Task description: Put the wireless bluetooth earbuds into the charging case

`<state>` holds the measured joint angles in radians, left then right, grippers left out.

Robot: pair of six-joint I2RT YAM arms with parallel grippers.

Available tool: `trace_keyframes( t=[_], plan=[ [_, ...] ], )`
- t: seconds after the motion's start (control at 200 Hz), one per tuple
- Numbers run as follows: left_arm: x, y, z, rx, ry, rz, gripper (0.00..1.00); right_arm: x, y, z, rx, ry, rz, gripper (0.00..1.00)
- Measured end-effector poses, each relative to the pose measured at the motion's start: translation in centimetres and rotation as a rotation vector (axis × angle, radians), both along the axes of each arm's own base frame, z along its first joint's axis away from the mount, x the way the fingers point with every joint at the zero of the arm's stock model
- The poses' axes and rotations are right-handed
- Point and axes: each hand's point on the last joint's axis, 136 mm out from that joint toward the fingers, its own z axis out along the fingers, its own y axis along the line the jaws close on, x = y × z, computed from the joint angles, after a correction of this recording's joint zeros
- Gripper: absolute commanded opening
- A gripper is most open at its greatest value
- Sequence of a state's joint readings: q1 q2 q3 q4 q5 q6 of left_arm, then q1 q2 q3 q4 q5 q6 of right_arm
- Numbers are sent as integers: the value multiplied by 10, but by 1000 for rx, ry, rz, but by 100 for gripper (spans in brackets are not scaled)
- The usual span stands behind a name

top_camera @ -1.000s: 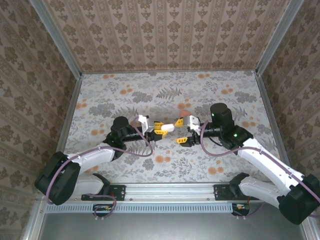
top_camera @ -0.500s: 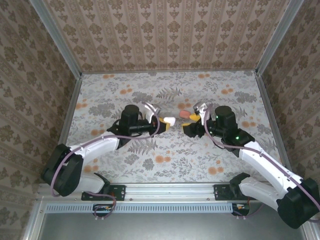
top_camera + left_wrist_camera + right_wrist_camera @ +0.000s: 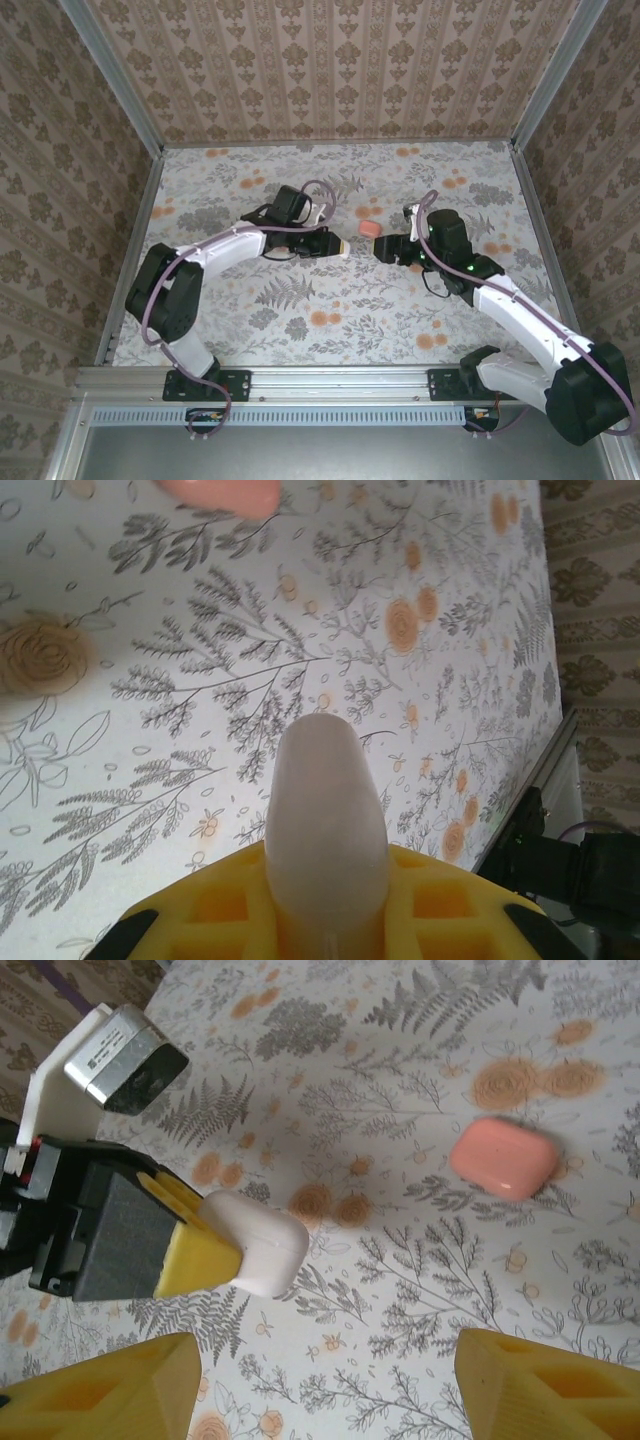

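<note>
My left gripper point(image 3: 330, 246) pinches the case point(image 3: 258, 1243). My right gripper point(image 3: 381, 249) faces it, open. A pink lump point(image 3: 503, 1158) lies on the table near them.

The surface point(image 3: 250, 330) is covered in a pale cloth printed with grey ferns and small orange flowers, evenly lit with only faint shadows. Three walls point(image 3: 340, 70) of brown and cream damask wallpaper close it in at the back and both sides, joined at the corners by slanting silver metal posts point(image 3: 112, 75). A ribbed metal rail point(image 3: 340, 385) runs along the near edge.
</note>
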<state>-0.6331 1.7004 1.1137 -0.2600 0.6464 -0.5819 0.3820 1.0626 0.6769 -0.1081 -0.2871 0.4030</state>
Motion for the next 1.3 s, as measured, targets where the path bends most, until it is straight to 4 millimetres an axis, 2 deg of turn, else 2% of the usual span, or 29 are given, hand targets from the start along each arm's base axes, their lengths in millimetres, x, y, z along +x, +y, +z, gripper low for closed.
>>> trace_keyframes(
  t=[0.155,0.425,0.67,0.795,0.885,1.0,1.155,1.225,1.275,1.3],
  plan=[
    [6,5,-16,45,99,49,6,-3,-1,-11,14,32,-16,70],
    [4,11,-46,114,225,91,10,-1,-1,-13,37,28,-31,70],
    [7,22,-58,139,279,132,16,-2,-2,-14,45,38,-38,71],
    [7,28,-63,157,302,146,30,-2,-2,-14,48,38,-40,71],
    [7,33,-66,179,314,163,43,-2,-2,-13,49,35,-41,73],
    [7,44,-71,216,322,177,51,-2,-4,-12,44,30,-51,75],
    [10,68,-76,286,322,210,61,4,-12,-14,23,19,-88,81],
    [12,83,-73,321,307,227,69,8,-19,-17,-2,14,-113,86],
    [15,95,-69,348,281,244,78,12,-26,-21,-28,11,-139,89],
    [17,101,-65,356,266,251,86,15,-30,-23,-43,9,-152,91]
  ],
)
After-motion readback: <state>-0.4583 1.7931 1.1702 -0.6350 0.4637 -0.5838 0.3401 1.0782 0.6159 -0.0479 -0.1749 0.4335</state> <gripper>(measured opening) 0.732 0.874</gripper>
